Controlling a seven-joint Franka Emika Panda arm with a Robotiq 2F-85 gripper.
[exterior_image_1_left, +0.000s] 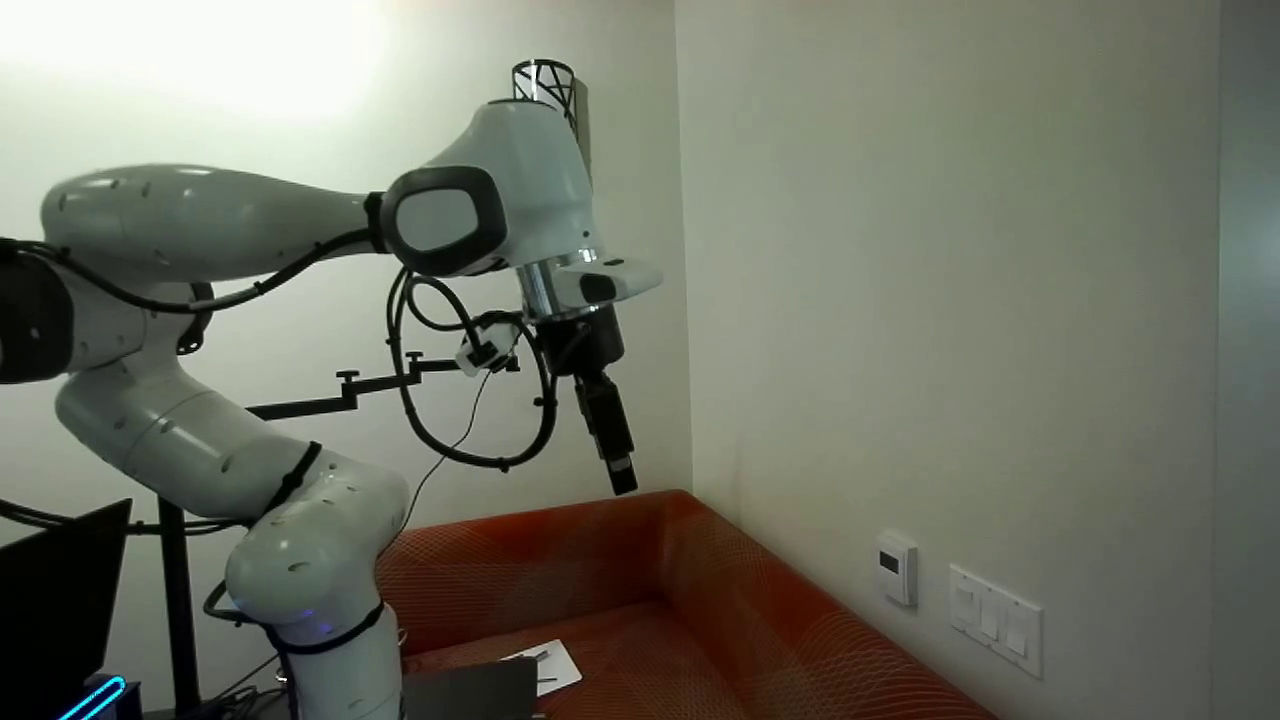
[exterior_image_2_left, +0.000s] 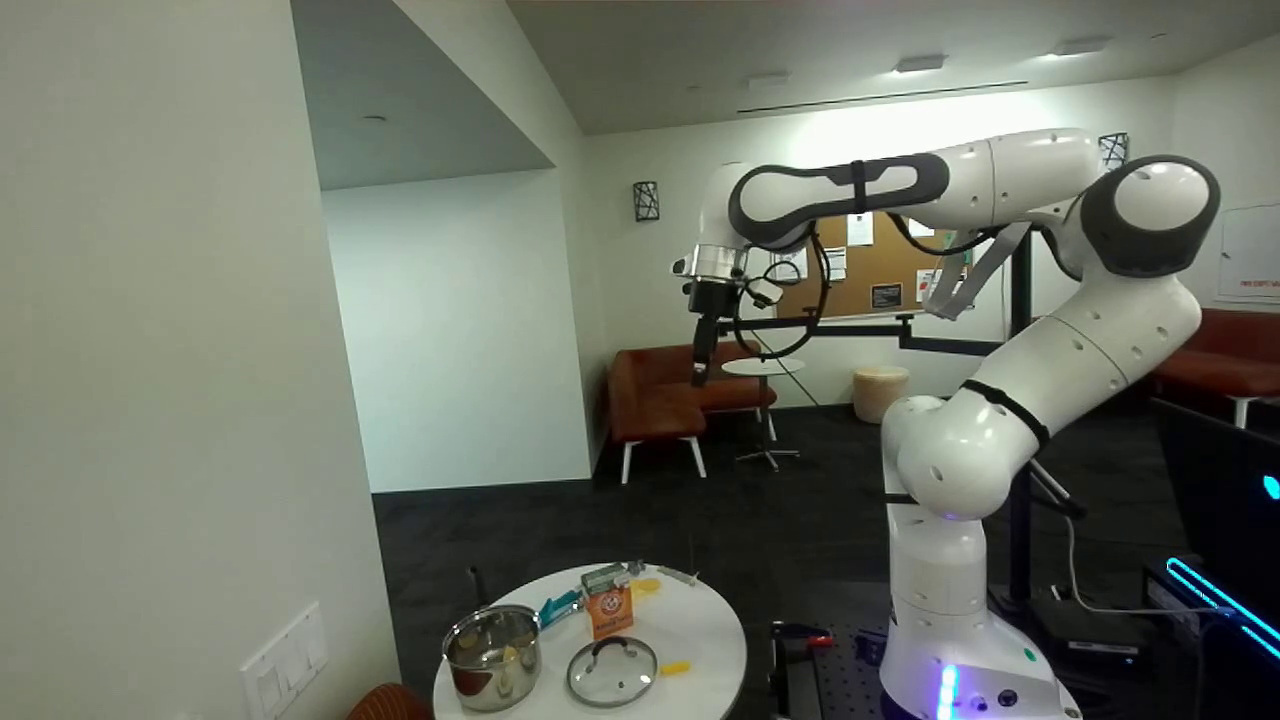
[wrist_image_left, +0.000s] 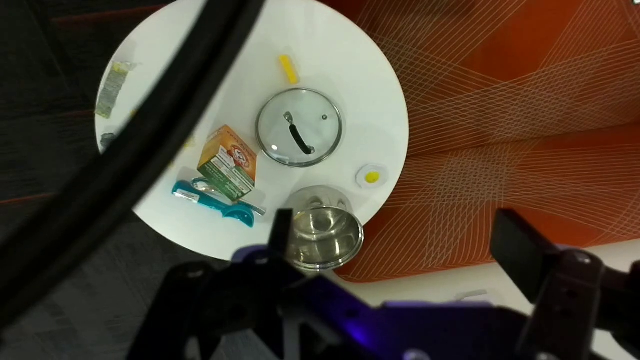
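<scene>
Hangs well above the round white table (wrist_image_left: 370, 95), with the pincer (wrist_image_left: 397, 237) spread wide and gripping nothing. Points downward at a slight tilt in both exterior views, at the end of the raised white arm (exterior_image_2_left: 1010, 180). Is nearest, in the wrist view, to the shiny metal pot (wrist_image_left: 325, 235), just past one side of the pincer yet far below, uncovered and close to the table's rim. Can see the same pot (exterior_image_2_left: 492, 660) in an exterior view, upright at the table's edge. Find near it, but apart, the glass lid (wrist_image_left: 320, 131), lying flat with the black handle (wrist_image_left: 299, 140) uppermost. Notice just beside the lid the orange-and-green box (wrist_image_left: 231, 160), and by that box the teal scoop (wrist_image_left: 212, 201) and a shiny utensil (wrist_image_left: 256, 207), partly hidden. Make out also a yellow bar (wrist_image_left: 288, 69) on the far side of the lid from the pot, an egg-like white piece (wrist_image_left: 371, 176) with a yellow centre towards the patterned red-orange bench (wrist_image_left: 465, 100), and a greyish strip (wrist_image_left: 111, 92) near the opposite edge. Cannot see part of the table behind the thick black cable (wrist_image_left: 177, 105) crossing the wrist view, blurred.
</scene>
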